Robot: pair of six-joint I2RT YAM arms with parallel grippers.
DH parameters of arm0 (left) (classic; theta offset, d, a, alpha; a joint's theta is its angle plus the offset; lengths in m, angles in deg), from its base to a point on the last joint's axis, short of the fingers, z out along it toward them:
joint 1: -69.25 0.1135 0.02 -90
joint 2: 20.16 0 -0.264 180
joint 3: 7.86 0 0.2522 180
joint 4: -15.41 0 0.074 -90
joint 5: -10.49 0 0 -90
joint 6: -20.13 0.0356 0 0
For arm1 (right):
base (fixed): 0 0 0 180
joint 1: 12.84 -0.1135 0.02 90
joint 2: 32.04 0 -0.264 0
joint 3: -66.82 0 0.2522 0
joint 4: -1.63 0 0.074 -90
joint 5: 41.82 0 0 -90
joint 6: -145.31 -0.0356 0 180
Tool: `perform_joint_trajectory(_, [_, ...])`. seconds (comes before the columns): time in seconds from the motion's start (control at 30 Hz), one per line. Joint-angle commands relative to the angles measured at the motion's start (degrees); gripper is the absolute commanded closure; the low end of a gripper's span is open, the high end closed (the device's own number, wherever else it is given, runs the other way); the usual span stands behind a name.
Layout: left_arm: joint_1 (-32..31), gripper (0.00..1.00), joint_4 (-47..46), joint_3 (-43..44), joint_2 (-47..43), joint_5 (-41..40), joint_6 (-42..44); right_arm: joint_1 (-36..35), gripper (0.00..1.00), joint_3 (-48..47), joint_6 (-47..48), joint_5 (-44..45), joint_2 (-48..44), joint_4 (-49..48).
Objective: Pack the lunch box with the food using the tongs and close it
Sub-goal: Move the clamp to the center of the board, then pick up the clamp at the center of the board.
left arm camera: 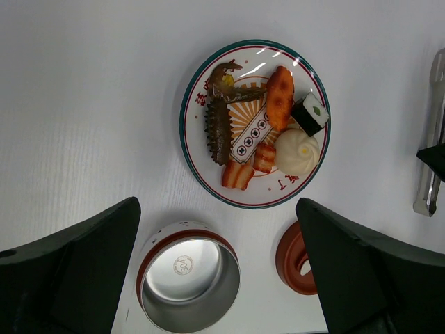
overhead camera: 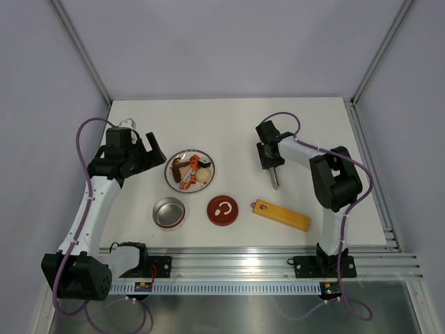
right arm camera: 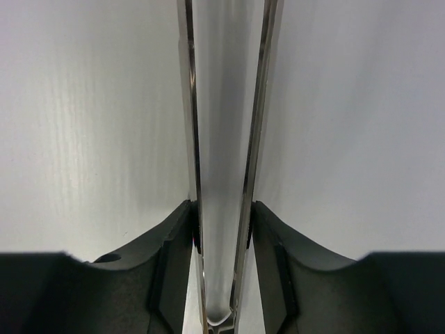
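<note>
Top view: one white bench [overhead camera: 229,125], with one plate [overhead camera: 169,169] as the landmark. The left gripper [overhead camera: 149,149] is just left of the plate, spread wide and holding nothing. One lunch box [overhead camera: 169,213] stands open and upright on the near side of the plate, close but not touching. One lid [overhead camera: 222,210] lies flat, near and to the right of the plate, curl mark up, apart from the box. One yellow-orange bar [overhead camera: 281,214] lies further right of the plate, beyond the lid. The right gripper [overhead camera: 270,158] is well right of the plate, pinching one pair of tongs [overhead camera: 274,179].

Left wrist view: the food [left arm camera: 280,97] is all on the plate. I count seven pieces: two dark brown, one orange, one black-and-white roll, one cream bun and two red-striped. The box's steel bottom shows bare. Two dark fingers [left arm camera: 76,271] are wide apart.

Right wrist view: two tong arms run between two fingers, a pad touching the outside of each arm. The arms are not squeezed together. Can't tell if the tongs are lifted off the bench.
</note>
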Motion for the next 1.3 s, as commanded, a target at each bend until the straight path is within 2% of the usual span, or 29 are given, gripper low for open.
perform_joint_trajectory(0.0, [-0.16, 0.01, -0.94, 1.84, -0.51, -0.63, -0.01, -0.57, 0.54, -1.18, 3.95, -0.72, 0.26, -0.44])
perform_joint_trajectory(0.03, [-0.25, 0.01, -0.94, 1.84, -0.34, -0.71, -0.09, -0.58, 0.53, -1.01, 4.13, -0.8, -0.35, -1.06])
perform_joint_trajectory(0.17, [-0.25, 0.01, -0.85, 1.93, 0.1, -0.89, -0.36, -0.67, 0.38, 0.04, 3.69, -1.5, -2.29, -4.92])
perform_joint_trajectory(0.37, [-0.16, 0.01, -0.32, 2.37, 0.11, -1.15, -0.45, -0.67, 0.27, 2.77, 1.32, -3.61, -5.19, -8.79])
perform_joint_trajectory(0.4, [-0.16, 0.01, -0.32, 2.37, 0.02, -1.15, -0.45, -0.58, 0.21, 3.03, 0.79, -3.7, -5.28, -8.8])
perform_joint_trajectory(0.57, [-0.16, 0.01, -0.14, 2.02, -0.34, -1.07, -0.36, -0.67, 0.09, 4.53, -2.28, -3.97, -5.19, -9.33])
perform_joint_trajectory(0.73, [-0.16, 0.01, -0.32, 1.58, -0.34, -0.54, -0.53, -0.67, 0.09, 6.02, -5.18, -3.09, -4.75, -9.68])
perform_joint_trajectory(0.97, [-0.16, 0.01, -0.41, 1.75, -0.25, -0.63, -0.45, -0.58, 0.21, 6.99, -7.3, -1.77, -3.87, -10.47])
perform_joint_trajectory(1.17, [-0.16, 0.01, -0.58, 1.58, -0.07, -0.54, -0.45, -0.58, 0.18, 4.27, -5.8, 0.25, -1.59, -10.21])
perform_joint_trajectory(1.27, [-0.16, 0.01, -0.59, 1.75, -0.07, -0.27, -0.36, -0.58, 0.28, 2.95, -5.36, 0.17, -0.71, -9.86])
